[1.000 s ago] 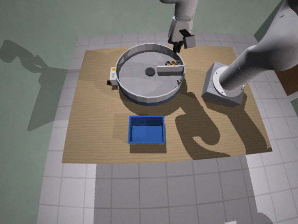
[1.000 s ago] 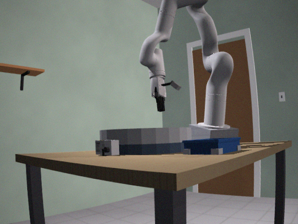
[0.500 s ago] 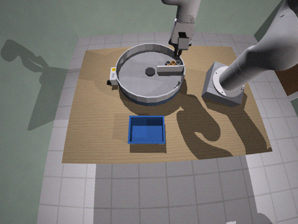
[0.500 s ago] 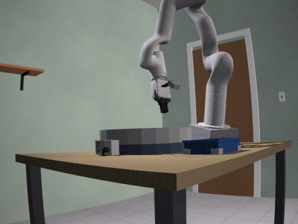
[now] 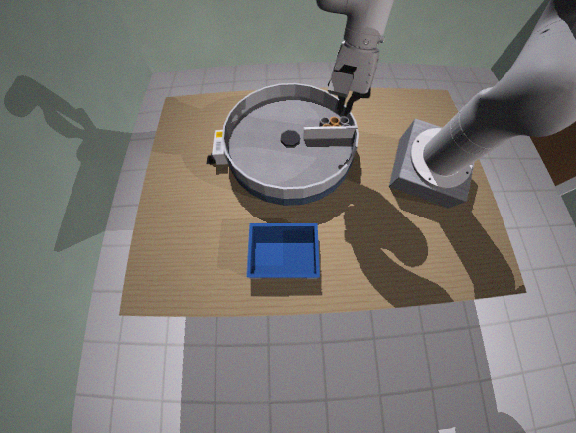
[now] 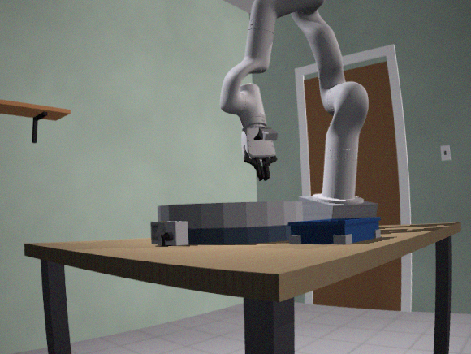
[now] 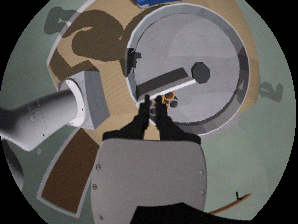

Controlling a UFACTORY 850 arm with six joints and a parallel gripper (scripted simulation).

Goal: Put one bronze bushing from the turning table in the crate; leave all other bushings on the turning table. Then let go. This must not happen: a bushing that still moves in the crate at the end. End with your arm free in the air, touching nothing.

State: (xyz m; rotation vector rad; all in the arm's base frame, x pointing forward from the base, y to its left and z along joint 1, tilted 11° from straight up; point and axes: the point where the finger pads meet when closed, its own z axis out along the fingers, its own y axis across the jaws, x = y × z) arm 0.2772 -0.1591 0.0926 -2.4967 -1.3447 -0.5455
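Black claw (image 6: 263,175) nearly closed (seemingly empty), above bushings (image 5: 334,121)

Overhead, low side, wrist views share turntable (image 5: 290,186).

On the table (image 5: 164,278), in the top view, the turning table (image 5: 278,186) sits toward the far side, with the crate (image 5: 283,273) nearer the camera, apart from it. The arm's base block (image 5: 404,171) stands to the right of the turning table. A small box (image 5: 217,144) touches the turning table's left rim. Inside the rim, a hub (image 5: 290,138) marks the middle and a bar (image 5: 330,135) runs from it to the right; the bushings (image 5: 334,121) lie just behind the bar, seemingly three or four in a row. The gripper (image 5: 347,105) hangs above them.
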